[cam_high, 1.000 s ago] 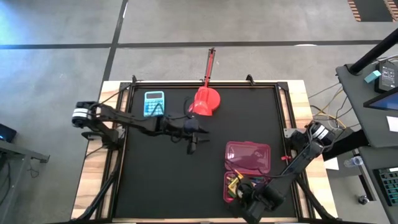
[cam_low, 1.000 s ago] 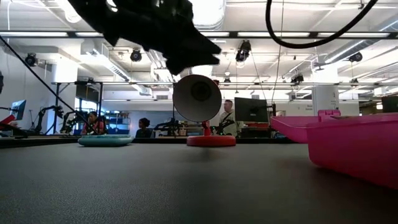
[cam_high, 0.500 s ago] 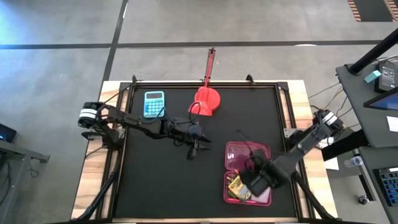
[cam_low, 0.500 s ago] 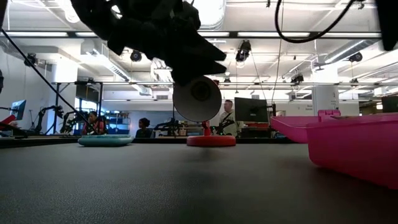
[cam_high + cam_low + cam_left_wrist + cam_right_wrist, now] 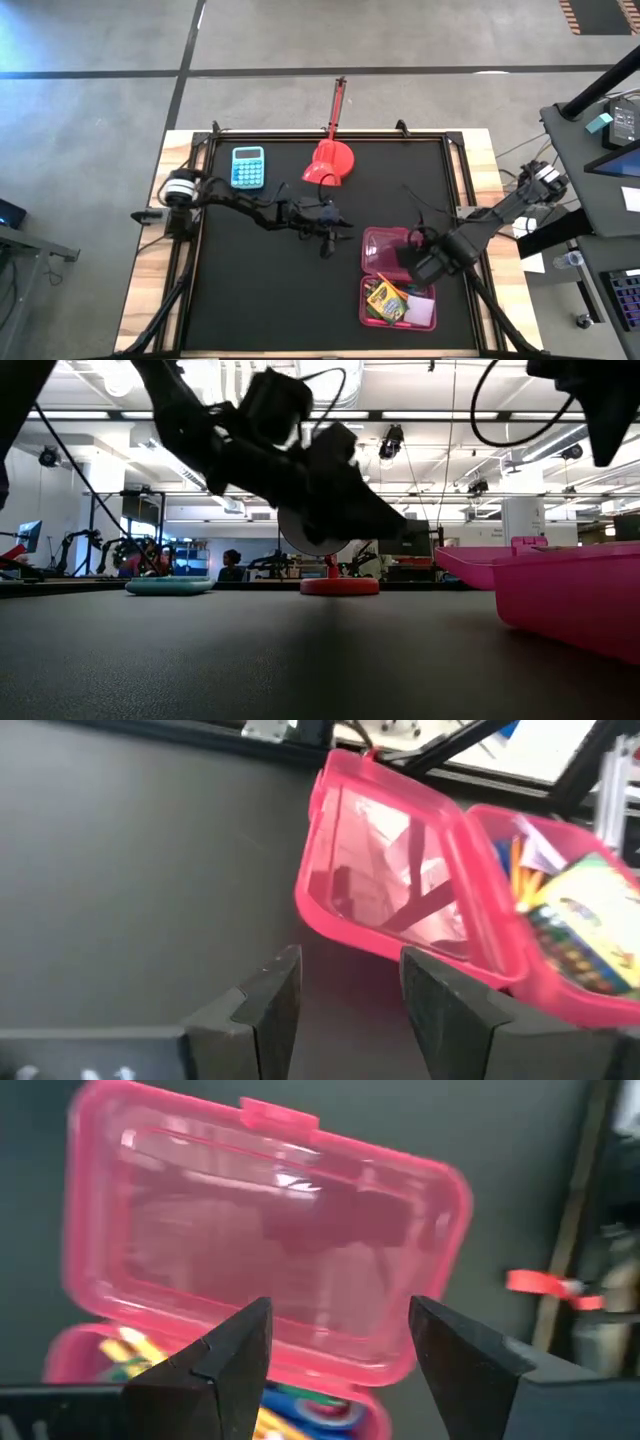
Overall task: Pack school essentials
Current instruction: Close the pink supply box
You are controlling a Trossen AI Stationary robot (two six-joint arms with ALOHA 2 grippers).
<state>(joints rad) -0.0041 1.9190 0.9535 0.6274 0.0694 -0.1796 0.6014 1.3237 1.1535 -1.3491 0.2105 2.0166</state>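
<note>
**Pink case lies open, both grippers apart and empty**

A translucent pink plastic case (image 5: 398,275) with rounded corners lies open on the matte black desk (image 5: 250,290). Its glossy flat lid (image 5: 265,1240) is folded back flat on the desk, a small moulded tab on its far edge. The tray (image 5: 397,302) half holds the stationery: a yellow-green crayon box (image 5: 384,298) of printed card, slim orange and yellow pencils (image 5: 517,860), and a pale pink pad (image 5: 422,313) at the tray's side away from the crayon box.

The left gripper (image 5: 328,243) hangs above bare desk just beside the lid, on the side away from the right arm. Its two dark, blocky fingers (image 5: 270,1000) stand apart with nothing between them.

The right gripper (image 5: 408,262) is over the lid, its broad dark fingers (image 5: 215,1365) spread wide and empty.

Well apart from the case, toward the desk's far edge, sit a light-blue calculator (image 5: 247,166) and a red domed lamp (image 5: 331,160) with a thin red stick reaching beyond the desk.
</note>
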